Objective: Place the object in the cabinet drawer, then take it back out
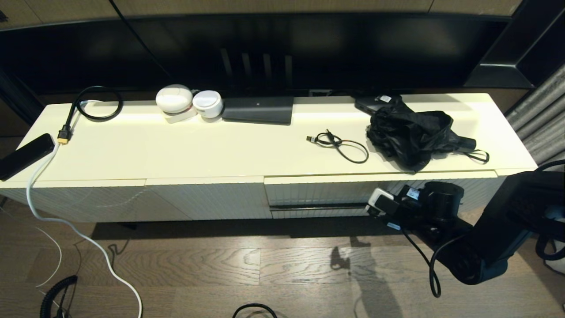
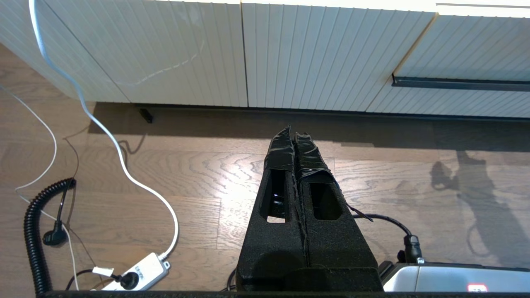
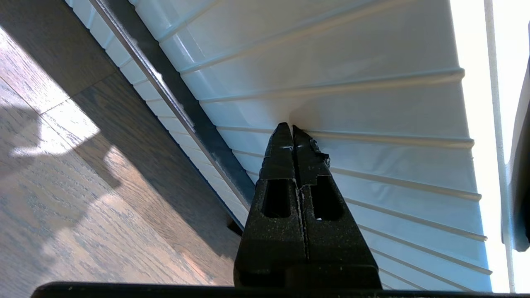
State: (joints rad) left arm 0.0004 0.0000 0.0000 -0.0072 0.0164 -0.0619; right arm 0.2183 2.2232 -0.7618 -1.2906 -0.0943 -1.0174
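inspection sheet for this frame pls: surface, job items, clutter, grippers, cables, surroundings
Surface: cream cabinet top, in use.
Job's things: cabinet drawer closed, black handle strip.
Clutter: two white round devices, black box, black umbrella, black remote.
Grippers: right gripper shut, tips at the ribbed drawer front; left gripper shut, over the floor.
Cables: short black cable, white cable.
Surroundings: wood floor.

Right end of the cabinet drawer (image 1: 318, 194) front hidden behind the right arm's camera housing. Fingers (image 3: 285, 145) of that arm unseen from the head. Drawer interior shut from sight.
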